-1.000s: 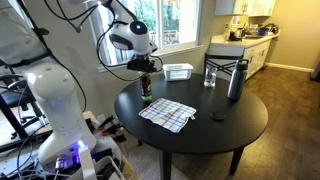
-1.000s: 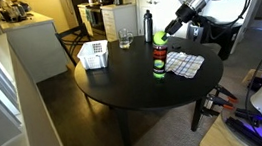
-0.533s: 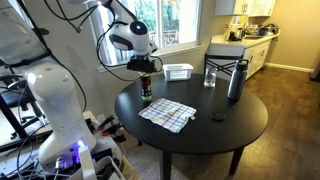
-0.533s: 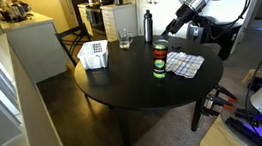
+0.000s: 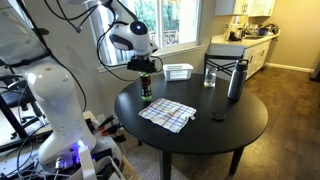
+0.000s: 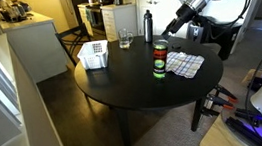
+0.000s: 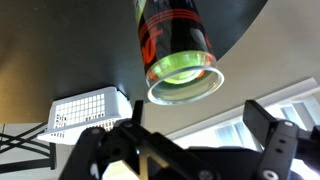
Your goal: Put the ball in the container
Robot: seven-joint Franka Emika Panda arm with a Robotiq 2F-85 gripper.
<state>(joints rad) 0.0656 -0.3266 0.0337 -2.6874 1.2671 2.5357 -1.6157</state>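
The container, a tall clear can with a black and red label and yellow-green showing at top and bottom, stands upright on the round black table beside the checkered cloth. My gripper hangs just above it, open, with nothing between its fingers. In the wrist view the gripper frames the container's mouth. A yellow-green glow inside that mouth is the ball. The second exterior view shows the ball through the clear wall near the top.
A white bin, a clear glass and a tall dark bottle stand at the table's far side. A small dark object lies near the cloth.
A second ago the yellow-green ball sat at the container's mouth under the partly open gripper. The jaws have since opened fully and the ball has dropped inside. The arm has barely moved.
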